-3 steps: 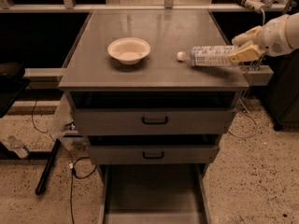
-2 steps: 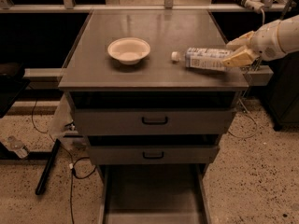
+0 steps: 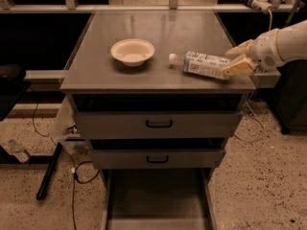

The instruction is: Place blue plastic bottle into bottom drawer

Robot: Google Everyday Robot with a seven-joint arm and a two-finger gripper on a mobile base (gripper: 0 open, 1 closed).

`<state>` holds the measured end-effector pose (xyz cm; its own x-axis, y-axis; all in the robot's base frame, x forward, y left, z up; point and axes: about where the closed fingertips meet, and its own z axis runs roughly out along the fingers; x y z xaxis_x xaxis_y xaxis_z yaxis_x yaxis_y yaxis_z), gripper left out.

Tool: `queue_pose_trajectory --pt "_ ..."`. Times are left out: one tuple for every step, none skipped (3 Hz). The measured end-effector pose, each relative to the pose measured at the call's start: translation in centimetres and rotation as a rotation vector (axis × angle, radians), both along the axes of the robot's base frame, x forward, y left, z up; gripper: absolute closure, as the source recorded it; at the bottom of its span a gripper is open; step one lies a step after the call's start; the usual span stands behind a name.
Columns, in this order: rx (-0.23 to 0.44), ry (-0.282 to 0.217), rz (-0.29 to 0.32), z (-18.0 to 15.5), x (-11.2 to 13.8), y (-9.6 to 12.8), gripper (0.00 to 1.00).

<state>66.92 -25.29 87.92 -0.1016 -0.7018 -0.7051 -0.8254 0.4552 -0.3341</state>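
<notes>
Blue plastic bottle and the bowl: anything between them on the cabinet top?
Nothing: the camera view shows bare cabinet top between the bowl and the blue plastic bottle. The pincer is letting go of the bottle's end away from the bowl.

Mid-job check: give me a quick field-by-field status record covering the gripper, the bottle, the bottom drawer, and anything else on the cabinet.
gripper: at the right edge of the cabinet top, opening around the bottle's base end
bottle: on its side, white cap pointing left toward the bowl; resting or slightly lifted, cannot tell
bottom drawer: pulled out, bottle not yet in it
bowl: upright on the cabinet top, left of the bottle, not touching it
</notes>
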Motion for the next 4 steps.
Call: queue_pose_trajectory --pt "0.0 0.0 0.0 0.0 0.0 0.0 0.59" --pt "0.0 0.0 0.0 0.0 0.0 0.0 0.36" --pt "0.003 0.014 0.016 -0.4 0.2 0.8 0.12" --pt "0.015 0.063 0.066 -1.8 0.5 3.2 0.0"
